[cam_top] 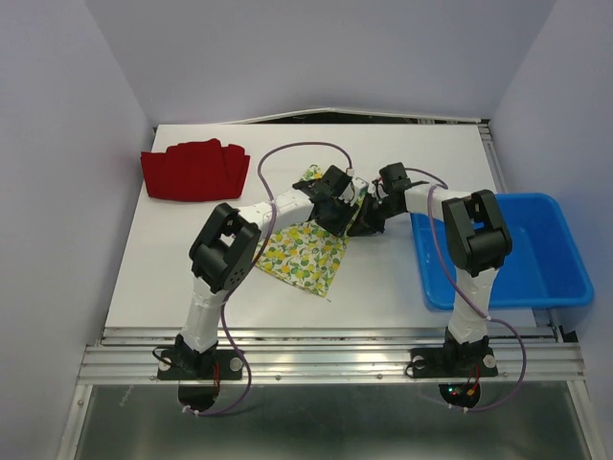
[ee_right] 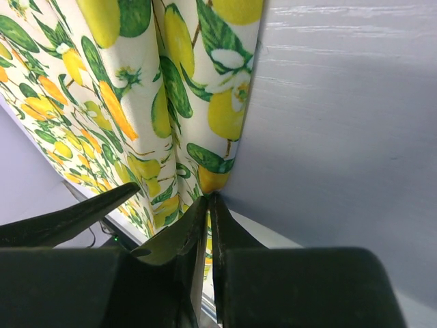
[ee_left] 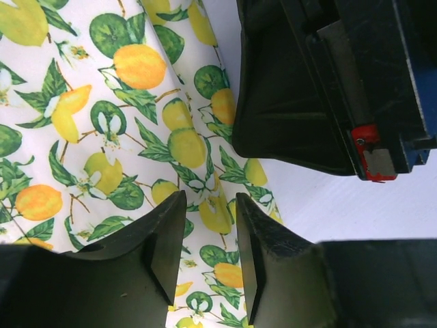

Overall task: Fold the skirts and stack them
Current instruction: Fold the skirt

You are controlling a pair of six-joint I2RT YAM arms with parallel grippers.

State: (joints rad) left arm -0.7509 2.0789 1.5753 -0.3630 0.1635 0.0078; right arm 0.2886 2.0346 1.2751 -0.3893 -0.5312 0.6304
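Observation:
The lemon-print skirt (cam_top: 302, 251) lies at the table's middle, its far right part resting on the table. The plain red skirt (cam_top: 194, 170) lies folded at the far left. My right gripper (cam_top: 367, 218) is shut on the lemon skirt's edge (ee_right: 205, 102); its closed tips (ee_right: 208, 198) pinch the cloth, which stretches away from them. My left gripper (cam_top: 335, 203) is right beside it, over the same skirt. Its jaws (ee_left: 208, 205) stand apart, with a raised ridge of the lemon cloth (ee_left: 136, 123) between them. The right gripper's black body (ee_left: 321, 82) shows close by in the left wrist view.
A blue plastic bin (cam_top: 551, 278) stands at the table's right edge, beside the right arm. The white table (cam_top: 192, 278) has a metal rail along its near edge. Purple cables loop over both arms.

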